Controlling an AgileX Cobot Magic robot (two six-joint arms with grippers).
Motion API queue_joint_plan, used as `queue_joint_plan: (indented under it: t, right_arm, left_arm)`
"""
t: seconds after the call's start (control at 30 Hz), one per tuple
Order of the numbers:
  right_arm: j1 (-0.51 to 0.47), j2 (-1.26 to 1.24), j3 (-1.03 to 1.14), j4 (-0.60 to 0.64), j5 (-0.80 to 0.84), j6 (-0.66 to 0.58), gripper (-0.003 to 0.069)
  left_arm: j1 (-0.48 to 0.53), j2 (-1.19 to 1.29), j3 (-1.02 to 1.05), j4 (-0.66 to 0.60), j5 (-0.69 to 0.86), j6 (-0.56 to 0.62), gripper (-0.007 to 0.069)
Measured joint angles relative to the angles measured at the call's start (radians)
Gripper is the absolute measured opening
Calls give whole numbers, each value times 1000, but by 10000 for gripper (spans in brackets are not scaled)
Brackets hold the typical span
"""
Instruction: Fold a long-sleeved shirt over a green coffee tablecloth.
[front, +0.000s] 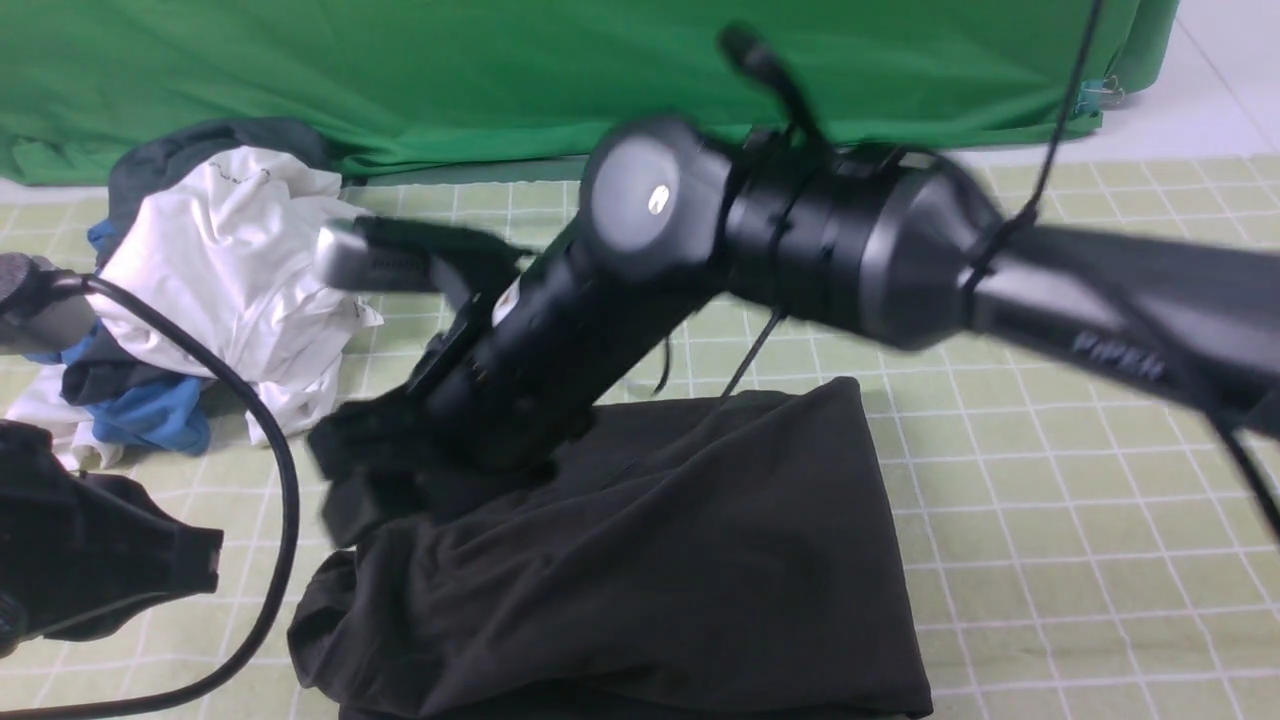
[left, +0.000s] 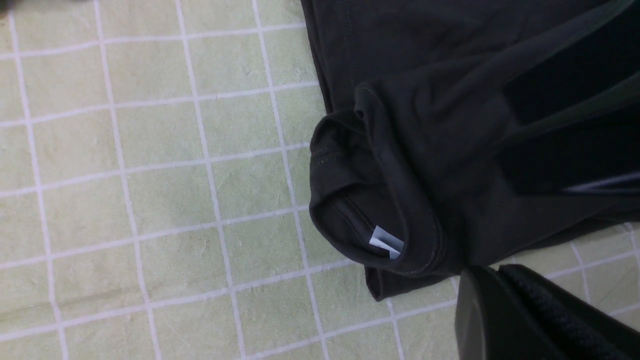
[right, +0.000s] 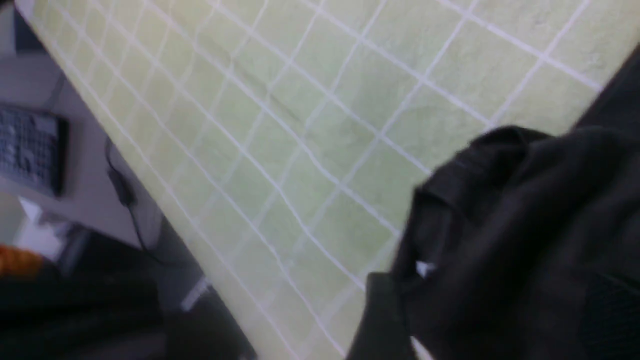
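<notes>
Two arms show in the front view. The long-sleeved shirt (front: 650, 560), black and loosely bunched, lies at the middle of the near edge of the green coffee tablecloth (front: 1050, 480), which covers most of the table. The right arm (front: 860, 250) reaches in from the right edge across the cloth, heavily blurred. The right gripper (front: 345, 475) is a dark smear at the shirt's far left corner, and its jaws stand apart with no fabric between them. The left gripper (front: 200, 560) sits low at the near left corner, clear of the shirt, with its jaws closed together on nothing. A black cable (front: 280, 470) loops beside it. A pile of garments (front: 230, 260) in white, blue and grey is heaped at the far left corner. Deep-green fabric (front: 400, 70) hangs along the far edge.

From the left wrist view, the shirt (left: 425, 150) fills one side of the picture, its collar folded over and a small white neck label (left: 385, 242) showing inside. Bare gridded tablecloth (left: 150, 200) lies beside it. One dark finger (left: 525, 320) shows in a corner, just off the collar.

From the right wrist view, which is blurred, the shirt (right: 525, 225) lies rumpled on the tablecloth (right: 300, 125). Beyond the cloth's edge a keyboard (right: 30, 150) is dimly visible.
</notes>
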Motion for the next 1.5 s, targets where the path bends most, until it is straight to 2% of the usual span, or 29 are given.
queue_joint_plan:
  t: [0.13, 0.17, 0.23, 0.37, 0.47, 0.63, 0.67, 0.77, 0.83, 0.9, 1.0, 1.13, 1.17, 1.23, 1.3, 1.5]
  right_arm:
    - [-67, -61, -33, -249, 194, 28, 140]
    - [-85, -82, -30, -333, 244, 43, 83]
    - [-98, -123, -2, -433, 281, 50, 28]
    - [-104, -226, 100, -512, 302, 49, 3]
    - [-104, -324, 198, -513, 305, 45, -3]
    - [-104, -458, 380, -516, 224, 41, -3]
    - [-104, -462, 393, -516, 219, 41, -3]
    - [-103, -519, 483, -516, 133, 39, -3]
    - [-103, -529, 517, -516, 102, 39, -3]
    - [-103, -530, 538, -516, 81, 40, -3]
    - [-103, -530, 567, -512, 53, 40, -3]
    - [-102, -530, 579, -512, 32, 40, -3]
    - [-102, -530, 582, -512, 28, 40, -3]
    - [-102, -530, 584, -511, 26, 40, -3]
    - [-102, -530, 584, -511, 24, 40, -5]
    - [-102, -530, 584, -512, 16, 40, -5]
  left_arm:
    - [0, 5, 0, -10, -6, 0, 11]
    - [0, 12, 0, -23, -14, 0, 11]
    - [0, 34, 0, -55, -21, 0, 12]
    - [0, 112, 0, -92, -48, 0, 24]
    - [0, 212, 0, -94, -87, 0, 74]
    - [0, 395, 0, -96, -190, 0, 260]
    - [0, 403, 0, -98, -199, 0, 269]
    - [0, 529, 0, -130, -264, 30, 424]
    - [0, 583, 0, -157, -282, 65, 475]
    - [0, 636, 0, -183, -289, 110, 494]
    - [0, 684, 0, -204, -293, 153, 437]
    - [0, 696, -1, -209, -288, 164, 217]
    - [0, 692, -5, -206, -278, 171, 130]
    - [0, 680, -18, -197, -256, 176, 59]
    - [0, 652, -46, -194, -221, 176, 22]
    - [0, 573, -88, -172, -156, 175, 13]
